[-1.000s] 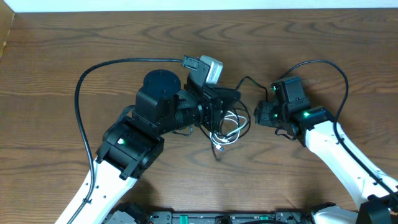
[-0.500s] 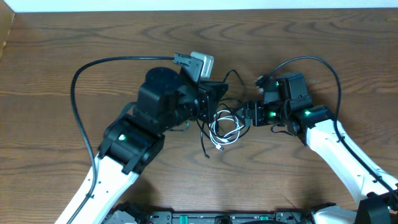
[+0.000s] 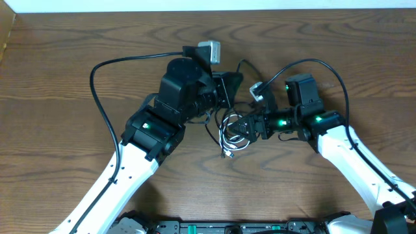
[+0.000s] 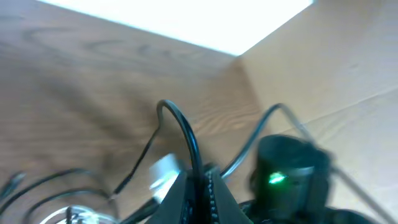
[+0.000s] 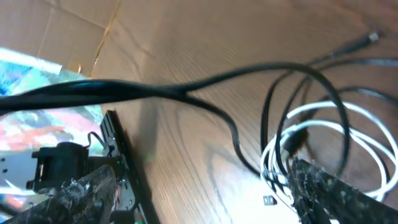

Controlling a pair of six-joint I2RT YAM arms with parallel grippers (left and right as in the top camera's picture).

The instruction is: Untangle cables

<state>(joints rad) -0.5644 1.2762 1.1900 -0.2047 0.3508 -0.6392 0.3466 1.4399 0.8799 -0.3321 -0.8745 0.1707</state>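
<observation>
Cables: a loose tangle on the table (image 3: 65, 52), directly ahead of the right gripper (image 3: 246, 125) and just beside and below the left gripper (image 4: 200, 186).
White cable (image 3: 229, 138): one, coiled in several loops, its edge on the table, below the right gripper's fingers (image 5: 336, 193).
Black cable (image 4: 186, 134): one strand arches up from the left gripper. It is probably held raised to draw it clear of the white coil.
Black count: two thin runs can be traced, and one ends in a free plug beyond the coil. Whether they are two separate cables cannot be told.
Left gripper: fingers together, clamped on the black cable.
Right gripper: fingers apart in the air above the coil, gripping nothing. It looks placed to take the raised black cable.
Arm leads (image 3: 91, 84): two, thicker, one per arm, outside the tangle.
</observation>
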